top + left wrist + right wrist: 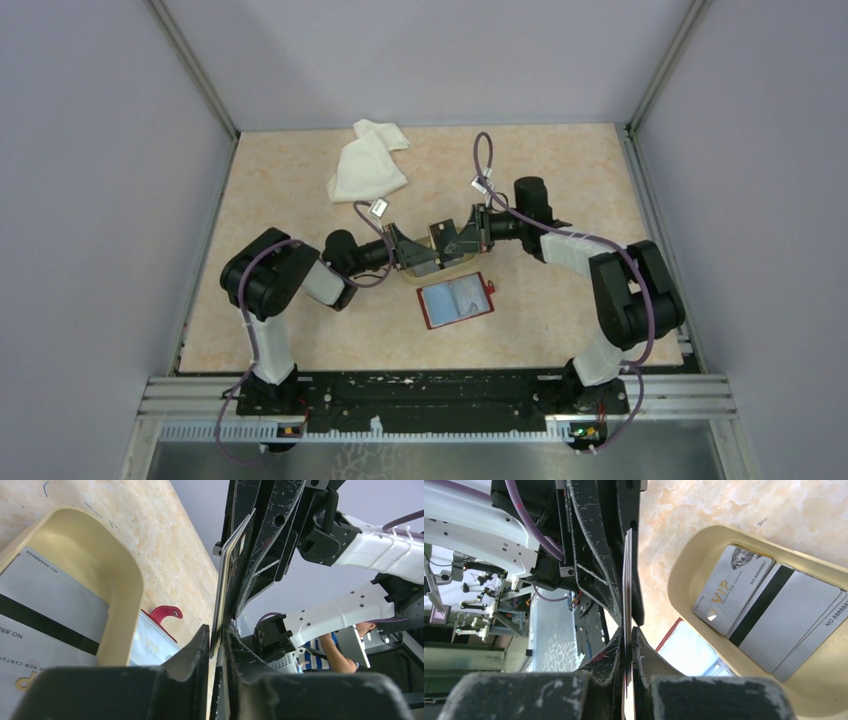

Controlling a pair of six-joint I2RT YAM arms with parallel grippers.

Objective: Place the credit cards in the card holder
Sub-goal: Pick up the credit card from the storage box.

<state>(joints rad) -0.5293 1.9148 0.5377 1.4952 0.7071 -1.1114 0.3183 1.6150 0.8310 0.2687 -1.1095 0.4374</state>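
Note:
The red card holder (456,300) lies open on the table, clear pockets up, just in front of both grippers. My left gripper (418,250) and right gripper (462,238) meet tip to tip above the tan dish (447,268). Both are shut on the same credit card, seen edge-on in the left wrist view (229,570) and in the right wrist view (627,580); it may be more than one card. More grey credit cards (774,615) lie in the dish (679,575), one with a dark stripe. The holder's red snap tab (165,613) shows beside the dish (122,575).
A crumpled white cloth (368,160) lies at the back of the table, left of centre. Grey walls enclose the table on three sides. The arms' base rail (430,395) runs along the near edge.

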